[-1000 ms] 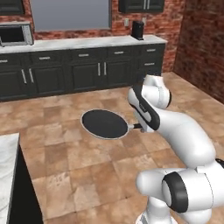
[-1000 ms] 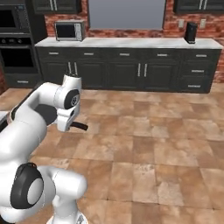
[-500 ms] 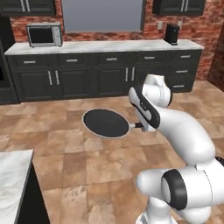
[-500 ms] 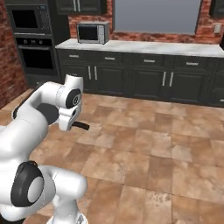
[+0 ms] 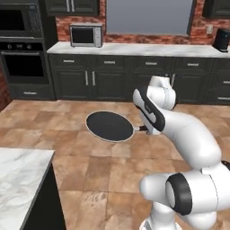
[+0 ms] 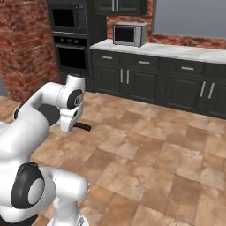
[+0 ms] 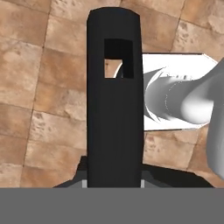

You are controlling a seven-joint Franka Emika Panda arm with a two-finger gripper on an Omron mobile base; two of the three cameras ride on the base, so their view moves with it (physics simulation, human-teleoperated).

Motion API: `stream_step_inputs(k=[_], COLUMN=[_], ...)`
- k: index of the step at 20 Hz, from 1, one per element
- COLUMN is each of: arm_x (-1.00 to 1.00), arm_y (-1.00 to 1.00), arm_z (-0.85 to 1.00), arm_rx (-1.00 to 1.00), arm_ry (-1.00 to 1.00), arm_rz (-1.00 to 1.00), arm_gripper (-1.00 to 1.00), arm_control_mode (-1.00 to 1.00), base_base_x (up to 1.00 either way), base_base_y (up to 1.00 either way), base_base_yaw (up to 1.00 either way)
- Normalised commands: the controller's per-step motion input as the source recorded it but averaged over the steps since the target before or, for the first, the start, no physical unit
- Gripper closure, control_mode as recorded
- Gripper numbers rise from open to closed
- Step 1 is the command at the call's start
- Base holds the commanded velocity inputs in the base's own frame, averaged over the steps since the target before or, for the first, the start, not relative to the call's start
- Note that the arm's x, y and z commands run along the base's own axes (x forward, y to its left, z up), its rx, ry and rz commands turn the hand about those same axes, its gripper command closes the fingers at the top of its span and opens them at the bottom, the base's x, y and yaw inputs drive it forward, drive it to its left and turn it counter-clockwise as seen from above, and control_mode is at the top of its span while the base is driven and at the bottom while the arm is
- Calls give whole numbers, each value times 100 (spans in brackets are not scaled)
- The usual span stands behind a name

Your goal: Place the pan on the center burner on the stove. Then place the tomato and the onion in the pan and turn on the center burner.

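Still at the first step: pan (image 5: pixel 109 126) carried level above the kitchen floor, handle clamped in the closed end effector (image 5: pixel 144 129), stove, tomato, onion, knob all pending.

The small shallow round frying pan with dark inside and metallic rim (image 5: pixel 110 126) was held level above the tan tiled floor (image 5: pixel 67 130), at 9 o'clock from the white arm's wrist. Its short black handle (image 7: pixel 114 100) ran toward 3 o'clock into the two-finger gripper (image 5: pixel 150 129), clamped between the jaws. At 12 o'clock, behind the pan, stood the dark cabinet run under a pale counter (image 5: pixel 134 48); a steel microwave (image 5: pixel 86 35) sat on it at 11 o'clock. A marble-topped island (image 5: pixel 20 173) lay at 7 o'clock.
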Motion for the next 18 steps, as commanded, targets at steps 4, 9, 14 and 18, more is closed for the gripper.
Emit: stream_step_inputs(k=[4, 9, 14, 18], arm_x=[0, 0, 0, 0], arm_y=[0, 0, 0, 0], arm_z=[0, 0, 0, 0], arm_rx=[0, 0, 0, 0], arm_ry=[0, 0, 0, 0], arm_rz=[0, 0, 0, 0], arm_gripper=[100, 100, 100, 100], arm_control_mode=[100, 100, 100, 100], base_base_x=[41, 48, 54, 48], base_base_y=[-54, -70, -59, -20], base_base_yaw=[42, 38, 37, 34])
